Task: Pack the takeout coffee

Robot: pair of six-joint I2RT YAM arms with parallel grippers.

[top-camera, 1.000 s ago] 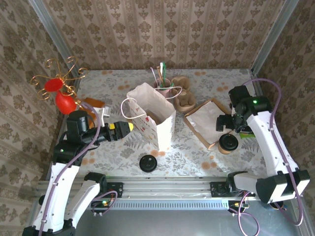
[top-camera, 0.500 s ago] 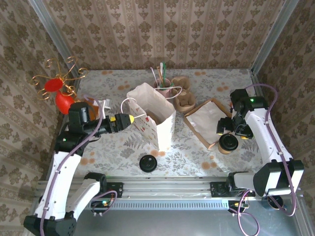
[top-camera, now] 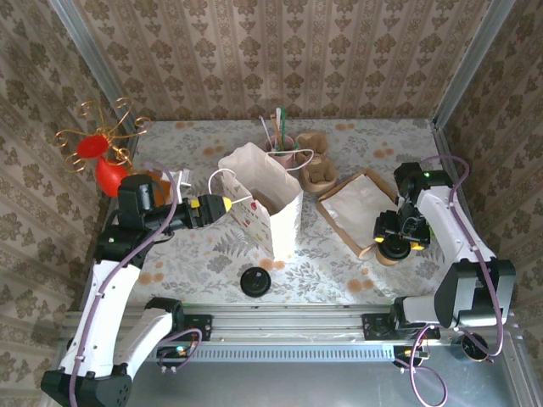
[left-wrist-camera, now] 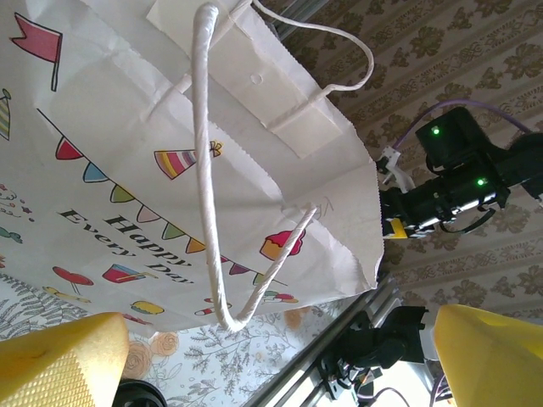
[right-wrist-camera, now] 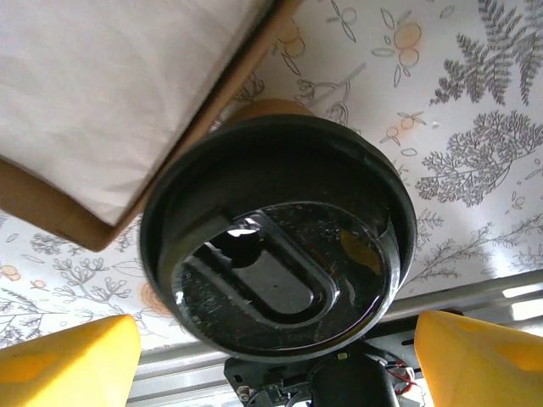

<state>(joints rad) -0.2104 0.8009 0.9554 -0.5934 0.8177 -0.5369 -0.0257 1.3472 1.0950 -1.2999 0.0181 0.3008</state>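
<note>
The takeout coffee (top-camera: 391,250), a beige cup with a black lid (right-wrist-camera: 276,254), stands on the table at the right, beside the corner of a flat brown bag. My right gripper (top-camera: 395,240) hangs straight over it, open. Its yellow fingers (right-wrist-camera: 68,360) sit on either side of the lid, apart from it. The white paper bag (top-camera: 263,199) with party print stands upright and open at the middle. My left gripper (top-camera: 214,206) is open at the bag's left side. The white cord handle (left-wrist-camera: 204,170) loops down between its yellow fingers (left-wrist-camera: 59,360), not pinched.
A loose black lid (top-camera: 255,281) lies near the front edge. The flat brown bag (top-camera: 352,208) lies right of the white bag. A brown cup carrier (top-camera: 318,168) and a pink cup of straws (top-camera: 280,144) stand behind. A red ornament (top-camera: 106,170) stands at the far left.
My right gripper has come down over the coffee cup and its jaws have narrowed a little. My left gripper moved only slightly at the bag's handle, then held there.
</note>
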